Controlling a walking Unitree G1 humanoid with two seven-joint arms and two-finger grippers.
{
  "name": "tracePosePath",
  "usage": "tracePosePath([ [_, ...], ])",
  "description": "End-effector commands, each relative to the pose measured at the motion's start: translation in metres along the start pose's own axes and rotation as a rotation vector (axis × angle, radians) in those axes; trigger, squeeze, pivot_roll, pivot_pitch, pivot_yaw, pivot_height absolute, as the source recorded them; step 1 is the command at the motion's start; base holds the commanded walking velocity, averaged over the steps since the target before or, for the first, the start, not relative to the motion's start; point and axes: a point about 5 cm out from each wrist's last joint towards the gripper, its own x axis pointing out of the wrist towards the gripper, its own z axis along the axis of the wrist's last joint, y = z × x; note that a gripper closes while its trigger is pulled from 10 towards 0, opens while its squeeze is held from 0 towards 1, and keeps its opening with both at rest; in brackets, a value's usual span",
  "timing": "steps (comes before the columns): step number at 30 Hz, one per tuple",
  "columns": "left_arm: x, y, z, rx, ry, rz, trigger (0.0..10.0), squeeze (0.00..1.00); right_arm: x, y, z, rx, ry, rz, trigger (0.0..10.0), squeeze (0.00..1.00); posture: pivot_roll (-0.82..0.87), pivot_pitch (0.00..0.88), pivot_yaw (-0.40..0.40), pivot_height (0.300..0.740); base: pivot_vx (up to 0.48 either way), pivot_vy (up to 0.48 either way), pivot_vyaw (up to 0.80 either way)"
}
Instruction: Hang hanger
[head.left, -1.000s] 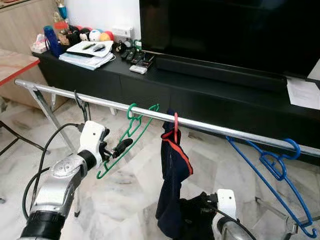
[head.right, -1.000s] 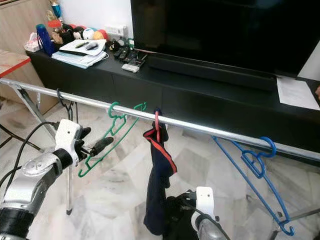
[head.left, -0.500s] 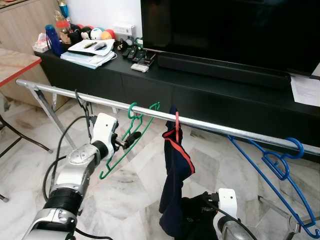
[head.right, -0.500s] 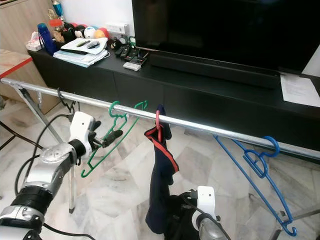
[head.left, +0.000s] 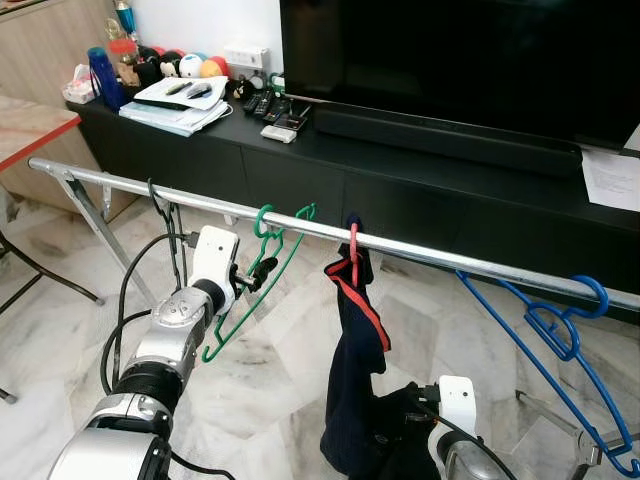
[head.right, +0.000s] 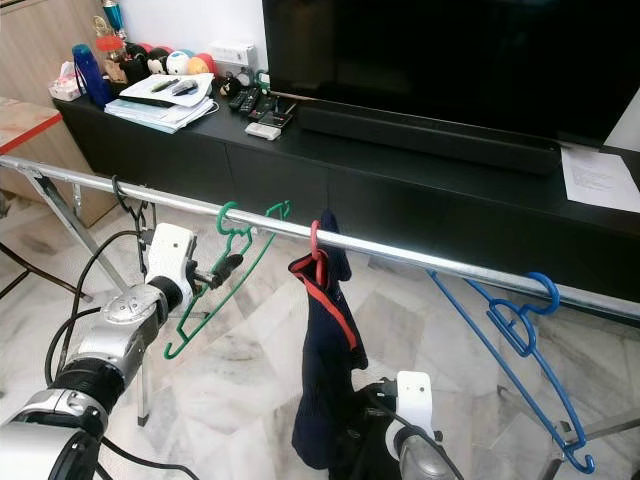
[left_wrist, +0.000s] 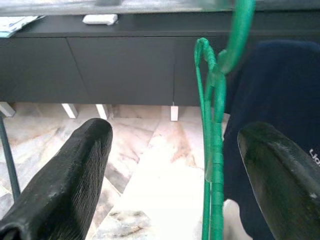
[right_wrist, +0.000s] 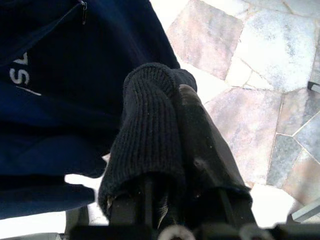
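Fabric comes nearest: the right gripper (right_wrist: 170, 165), low by the floor, has its fingers closed on a dark knit fold of the navy garment (head.left: 355, 370) that droops from the red hanger (head.left: 351, 243). Further up, the left gripper (head.left: 255, 277) has its fingers spread wide, the green hanger (head.left: 262, 268) between them and untouched. That hanger's hook already sits over the metal rail (head.left: 430, 258), its frame dangling askew. It looks light, thin and stiff, and probably swings freely and slips on smooth plastic; the neck just under the hook seems the surest hold. Beyond, a blue hanger (head.left: 555, 340) hangs from the rail before the black TV counter (head.left: 480, 190).
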Motion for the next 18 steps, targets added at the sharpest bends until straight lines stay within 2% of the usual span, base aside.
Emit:
tracePosePath([
  [1, 0.003, -0.004, 0.001, -0.001, -0.002, -0.006, 10.0, 0.00, 0.000, -0.001, 0.002, 0.008, -0.019, -0.009, 10.0, 0.00, 0.02, 0.132, 0.025, 0.740, 0.000, 0.000, 0.00],
  [2, 0.004, -0.006, 0.001, -0.007, -0.006, -0.014, 8.0, 0.00, 0.000, -0.001, 0.002, 0.007, -0.019, -0.009, 10.0, 0.00, 0.01, 0.133, 0.025, 0.740, 0.000, 0.000, 0.00],
  [3, 0.004, -0.007, 0.001, -0.010, -0.010, -0.021, 2.6, 0.00, 0.000, -0.001, 0.002, 0.007, -0.019, -0.009, 10.0, 0.00, 0.01, 0.133, 0.025, 0.740, 0.000, 0.000, 0.00],
  [4, 0.005, -0.010, 0.000, -0.012, -0.010, -0.030, 0.0, 0.00, 0.000, -0.001, 0.002, 0.007, -0.019, -0.009, 10.0, 0.00, 0.01, 0.133, 0.025, 0.740, 0.000, 0.000, 0.00],
  [12, 0.008, -0.026, -0.008, 0.013, 0.017, -0.083, 0.2, 0.00, -0.001, -0.002, 0.002, 0.007, -0.021, -0.014, 10.0, 0.00, 0.00, 0.134, 0.029, 0.740, 0.000, 0.000, 0.00],
  [13, 0.009, -0.027, -0.007, 0.029, 0.019, -0.080, 2.7, 0.00, -0.001, -0.002, 0.001, 0.008, -0.021, -0.014, 10.0, 0.00, 0.00, 0.134, 0.029, 0.740, 0.000, 0.000, 0.00],
  [14, 0.009, -0.027, -0.007, 0.036, 0.019, -0.079, 9.0, 0.00, -0.001, -0.002, 0.001, 0.008, -0.021, -0.015, 10.0, 0.00, 0.00, 0.134, 0.029, 0.740, 0.000, 0.000, 0.00],
  [15, 0.009, -0.027, -0.007, 0.043, 0.019, -0.077, 10.0, 0.00, -0.001, -0.002, 0.001, 0.009, -0.021, -0.015, 10.0, 0.00, 0.00, 0.134, 0.031, 0.740, 0.000, 0.000, 0.00],
  [18, 0.011, -0.027, -0.005, 0.062, 0.010, -0.051, 10.0, 0.00, -0.001, -0.002, 0.001, 0.009, -0.021, -0.016, 10.0, 0.00, 0.00, 0.134, 0.031, 0.740, 0.000, 0.000, 0.00],
])
